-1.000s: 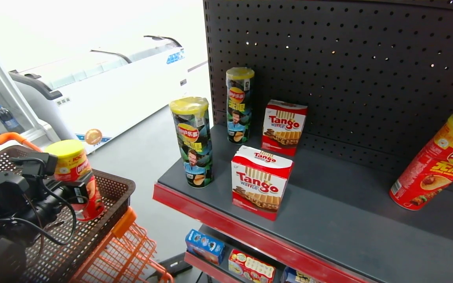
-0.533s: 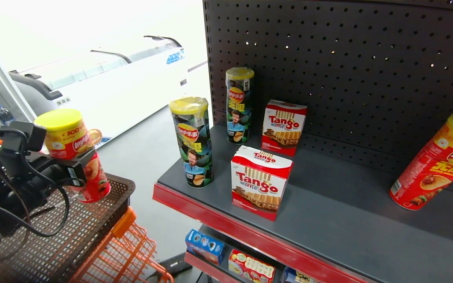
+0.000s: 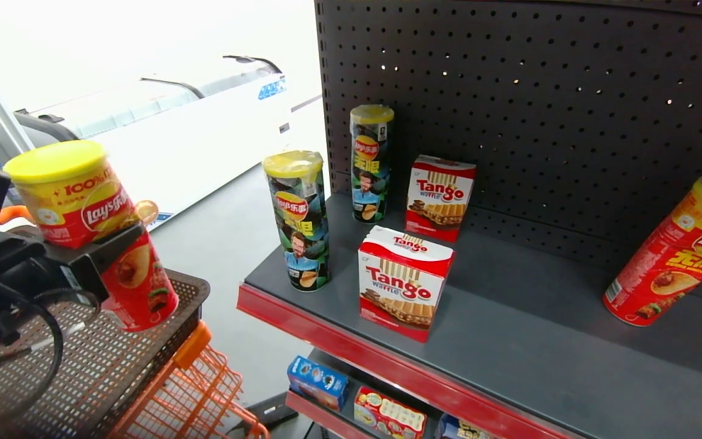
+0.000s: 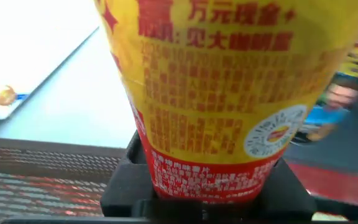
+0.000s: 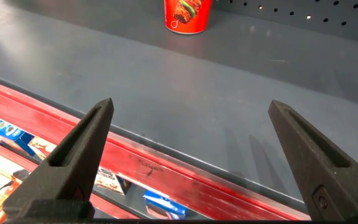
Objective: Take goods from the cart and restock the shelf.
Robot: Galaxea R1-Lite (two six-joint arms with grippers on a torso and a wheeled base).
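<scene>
Above the cart basket (image 3: 195, 291), just off the left end of the shelf (image 3: 509, 329), the left pincer (image 3: 96, 249) is clamped around the middle of a slightly tilted red-and-yellow chip canister (image 3: 70, 189), while the right pincer (image 5: 191, 155), spread wide and holding nothing, hangs over the shelf's red front edge.

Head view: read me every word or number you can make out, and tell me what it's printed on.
"Tango", "Waffle": front box and rear box.
"Lay's", "100%": held can.
"Lay's": leaning can.
Front dark can and rear dark can: Chinese characters, too blurred to read for certain.
Blue pack and red pack below: too small.
</scene>
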